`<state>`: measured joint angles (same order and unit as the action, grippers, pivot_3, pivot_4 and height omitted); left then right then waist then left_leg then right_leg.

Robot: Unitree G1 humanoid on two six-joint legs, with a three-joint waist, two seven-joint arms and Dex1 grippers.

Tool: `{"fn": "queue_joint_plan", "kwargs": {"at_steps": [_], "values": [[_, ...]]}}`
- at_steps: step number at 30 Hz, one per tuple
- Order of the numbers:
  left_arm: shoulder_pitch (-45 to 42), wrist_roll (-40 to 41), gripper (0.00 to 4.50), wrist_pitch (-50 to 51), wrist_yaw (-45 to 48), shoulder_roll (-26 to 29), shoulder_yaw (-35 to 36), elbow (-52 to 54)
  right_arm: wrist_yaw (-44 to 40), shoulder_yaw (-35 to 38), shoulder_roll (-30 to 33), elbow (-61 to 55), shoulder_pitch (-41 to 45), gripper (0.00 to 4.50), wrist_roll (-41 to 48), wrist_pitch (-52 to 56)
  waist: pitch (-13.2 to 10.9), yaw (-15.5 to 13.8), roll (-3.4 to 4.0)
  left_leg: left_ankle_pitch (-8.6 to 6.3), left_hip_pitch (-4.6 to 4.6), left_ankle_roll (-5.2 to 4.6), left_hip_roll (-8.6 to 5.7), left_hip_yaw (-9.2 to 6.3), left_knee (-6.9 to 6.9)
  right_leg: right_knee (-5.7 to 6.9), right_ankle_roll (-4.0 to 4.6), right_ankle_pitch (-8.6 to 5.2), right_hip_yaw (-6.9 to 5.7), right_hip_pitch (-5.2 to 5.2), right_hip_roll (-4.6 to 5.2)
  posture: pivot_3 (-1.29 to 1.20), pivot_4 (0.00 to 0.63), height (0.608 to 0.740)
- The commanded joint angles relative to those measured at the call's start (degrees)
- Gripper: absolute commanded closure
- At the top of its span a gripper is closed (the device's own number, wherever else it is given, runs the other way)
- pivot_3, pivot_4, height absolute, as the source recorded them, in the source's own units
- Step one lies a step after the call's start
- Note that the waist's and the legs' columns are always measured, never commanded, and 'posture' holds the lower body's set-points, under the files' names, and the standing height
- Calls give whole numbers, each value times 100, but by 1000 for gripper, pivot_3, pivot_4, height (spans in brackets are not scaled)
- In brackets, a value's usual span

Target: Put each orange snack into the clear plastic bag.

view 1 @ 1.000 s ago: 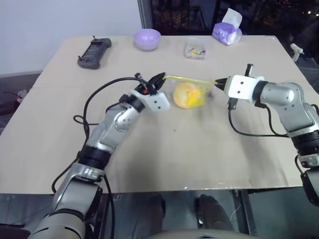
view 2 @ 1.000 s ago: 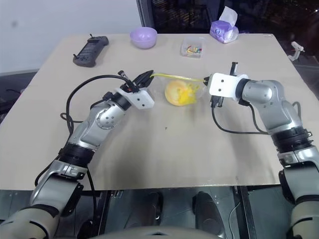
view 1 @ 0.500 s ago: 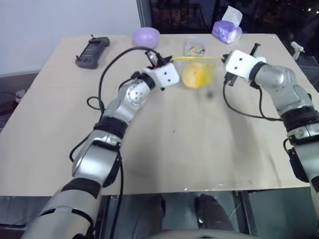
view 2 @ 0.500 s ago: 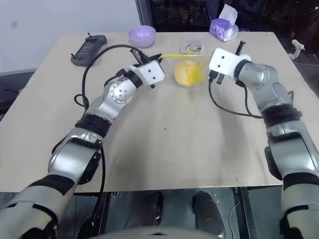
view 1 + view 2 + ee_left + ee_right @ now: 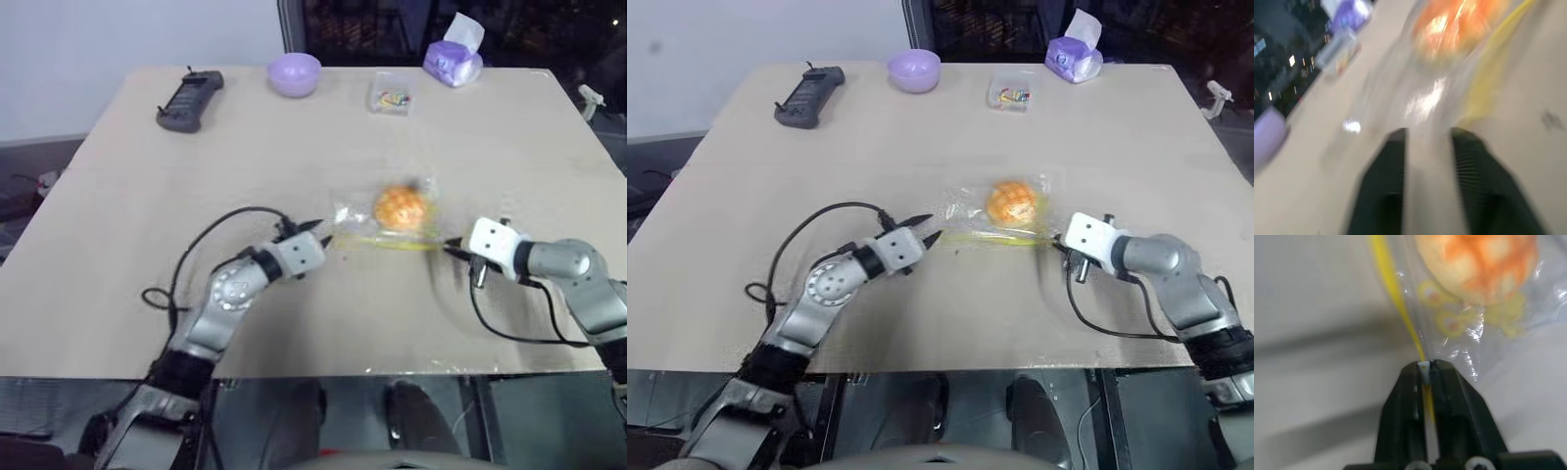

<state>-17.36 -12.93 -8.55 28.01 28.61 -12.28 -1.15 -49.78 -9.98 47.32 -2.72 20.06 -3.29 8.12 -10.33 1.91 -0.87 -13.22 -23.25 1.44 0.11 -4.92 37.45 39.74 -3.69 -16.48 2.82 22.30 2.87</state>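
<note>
While clear plastic bag (image 5: pixel 387 220) lies midtable, small clear box (image 5: pixel 390 97) sits well apart.

near edge: bare tan tabletop (image 5: pixel 392 323), wide open
middle: crinkly clear plastic bag (image 5: pixel 387 217) lying across the path
far edge: black handheld remote (image 5: pixel 189 99), lilac bowl (image 5: pixel 295 74), small clear box (image 5: pixel 391 94), purple tissue pack (image 5: pixel 453 63)

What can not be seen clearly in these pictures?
- Left wrist view: motion blur smears the clear plastic bag and orange snack.
- Eye views: contents of the small clear box are too small to identify.
- Right wrist view: right gripper covers the yellow seal strip's end.
</note>
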Motion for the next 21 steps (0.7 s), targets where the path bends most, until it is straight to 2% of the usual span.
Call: {"fn": "queue_joint_plan", "kwargs": {"at_steps": [1,2,3,7,9,14,21], "values": [[419,308,1637,402,132,-117,66,881,-179,382,233,-555,-419,2644,275,440,3,2,0,-1,43,0,2,-1,-10,-9,0,-3,-1,-44,-1,0,150,740],[524,422,1135,532,188,-146,118,1002,-242,460,289,-632,-533,2166,352,553,2,9,-1,-2,93,0,7,-3,-26,-32,0,-5,-5,-97,-1,0,150,740],[607,604,887,678,256,-181,202,1084,-295,575,299,-691,-632,2159,500,644,2,12,0,-2,105,0,7,-2,-31,-40,-1,-4,-5,-106,-1,0,150,740],[979,1832,887,1308,776,-216,694,1354,-436,1314,76,-891,-1089,2159,1477,1091,3,44,0,-2,103,0,10,2,-29,-39,0,-2,4,-102,-3,0,150,740],[1186,2438,887,1663,1052,-190,916,1526,-375,1754,-251,-812,-1235,2159,2037,1116,2,41,0,-2,101,0,14,2,-29,-38,0,-1,2,-101,-4,0,150,740],[1808,3135,887,2253,1493,141,1237,1953,-665,2348,-644,-486,-1843,2159,2686,784,3,7,0,-4,86,-2,17,-6,-32,-59,0,-1,-10,-101,-5,0,150,740],[2110,3555,887,2525,1554,326,1704,2142,-789,2462,-700,-306,-2339,2159,2712,313,3,-11,1,-6,75,-5,18,-10,-31,-81,0,0,-17,-100,-4,0,150,740]]}}
